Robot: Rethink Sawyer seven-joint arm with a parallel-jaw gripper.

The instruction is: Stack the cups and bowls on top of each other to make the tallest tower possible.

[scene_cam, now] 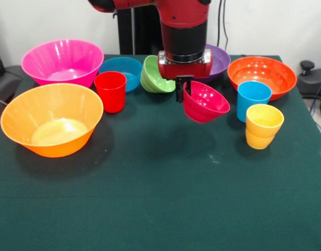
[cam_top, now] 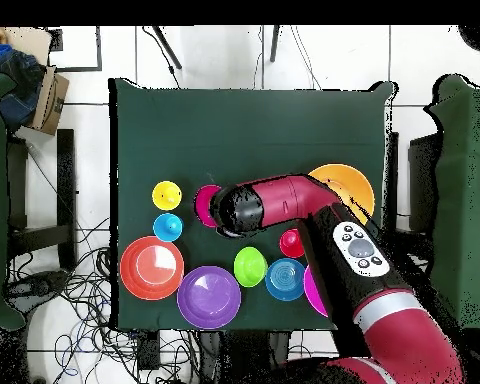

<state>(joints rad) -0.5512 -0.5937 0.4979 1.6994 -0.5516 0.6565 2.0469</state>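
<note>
**Inspector:** Your gripper [scene_cam: 181, 93] is closed on the rim of the crimson-pink bowl [scene_cam: 205, 102]. The bowl hangs tilted, clear of the green tablecloth [scene_cam: 160, 198], between the red cup [scene_cam: 110, 91] and the sky-blue cup [scene_cam: 253, 99].

**Operator:** Where should it go?

**Inspector:** My judgement: build wide to narrow. The yellow-orange bowl [scene_cam: 51, 125] and the pink bowl [scene_cam: 62, 61] stand upright and unstacked, as do the orange bowl [scene_cam: 262, 76] and the purple bowl [scene_cam: 219, 61]. A small bowl belongs high on a tower, not at its base.

**Operator:** And the tilt?

**Inspector:** A one-sided rim hold lets the bowl swing. Carry it slowly, level it over the target, lower until it seats, then release. Keep clear of the green bowl [scene_cam: 155, 76], which lies tipped just beside the wrist, and the yellow cup [scene_cam: 263, 125].
</note>
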